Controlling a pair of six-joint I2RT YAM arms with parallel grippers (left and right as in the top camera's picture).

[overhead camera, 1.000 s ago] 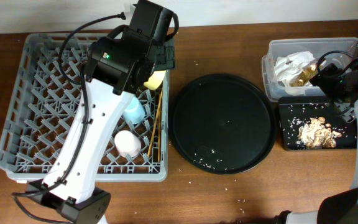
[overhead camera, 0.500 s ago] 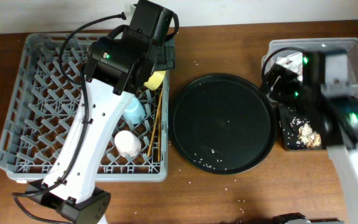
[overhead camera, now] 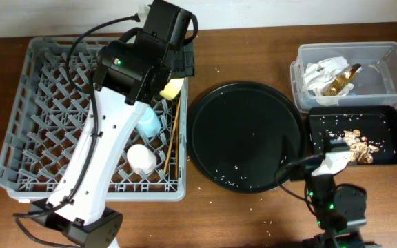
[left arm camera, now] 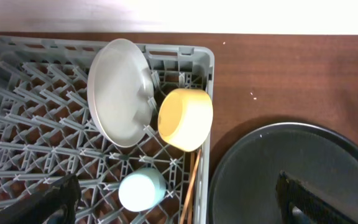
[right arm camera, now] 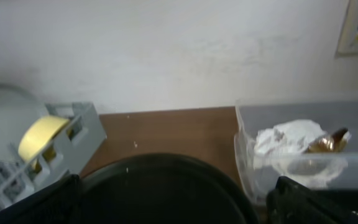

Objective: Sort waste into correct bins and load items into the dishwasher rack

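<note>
Grey dishwasher rack (overhead camera: 47, 89), left: holds a pale plate (left arm camera: 120, 93) on edge, yellow cup (left arm camera: 185, 118), light-blue cup (left arm camera: 142, 190), white cup (overhead camera: 142, 158) and wooden chopsticks (overhead camera: 173, 134) along its right side; left gripper (left arm camera: 176, 186) above it, fingers spread wide, empty. Round black tray (overhead camera: 247, 131), centre: scattered rice grains (overhead camera: 229, 167). Right: clear bin (overhead camera: 384, 69) with crumpled white paper (overhead camera: 322, 72) and gold wrapper (overhead camera: 342, 79), black rectangular bin (overhead camera: 384, 131) just beside it with food scraps (overhead camera: 357, 141); right gripper (right arm camera: 176, 186), fingers wide apart, holding nothing.
</note>
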